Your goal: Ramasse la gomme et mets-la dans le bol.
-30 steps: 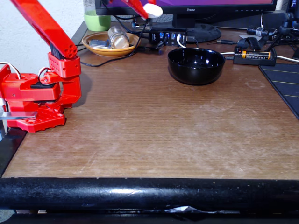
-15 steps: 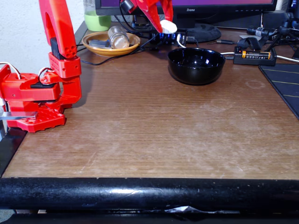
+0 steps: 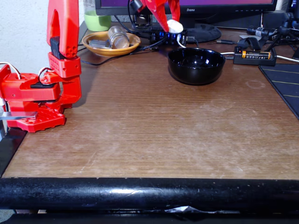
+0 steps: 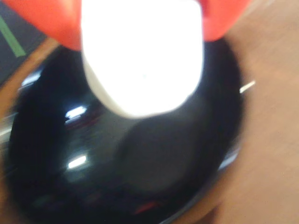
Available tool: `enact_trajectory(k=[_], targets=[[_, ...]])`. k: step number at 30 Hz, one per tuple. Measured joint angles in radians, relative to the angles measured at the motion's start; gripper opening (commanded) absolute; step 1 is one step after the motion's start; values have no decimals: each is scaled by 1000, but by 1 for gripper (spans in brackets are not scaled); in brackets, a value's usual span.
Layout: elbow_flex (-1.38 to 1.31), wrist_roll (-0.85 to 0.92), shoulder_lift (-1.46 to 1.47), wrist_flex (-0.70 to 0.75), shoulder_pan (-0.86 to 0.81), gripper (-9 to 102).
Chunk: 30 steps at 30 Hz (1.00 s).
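Gomme held in the air above the bol, not yet released.

Near the top centre of the fixed view, the red gripper (image 3: pixel 173 22) is clamped on the white gomme (image 3: pixel 175 26), just above and left of the black bol (image 3: pixel 196 66). In the wrist view the gomme (image 4: pixel 142 56) hangs over the bol's dark hollow (image 4: pixel 117 168). Judged risk: released off-centre, toward the near rim, it could bounce out onto the wooden table (image 3: pixel 149 126).

The fixed view is looking from the table's (image 3: pixel 154 126) front edge, low and slightly downward, facing the monitor (image 3: pixel 187 4) at the back. The wrist view is pointing straight down, very close and blurred. Both are sharing the bol (image 3: pixel 196 65) (image 4: pixel 117 177) and the gomme (image 3: pixel 175 26) (image 4: pixel 142 56) above it
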State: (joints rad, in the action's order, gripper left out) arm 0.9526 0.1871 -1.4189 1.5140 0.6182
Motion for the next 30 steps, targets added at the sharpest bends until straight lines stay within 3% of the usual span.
enact_trajectory(k=[15, 30], targets=[[-137, -121, 89, -2, -81, 0], [-147, -101, 179, -31, -173, 0]])
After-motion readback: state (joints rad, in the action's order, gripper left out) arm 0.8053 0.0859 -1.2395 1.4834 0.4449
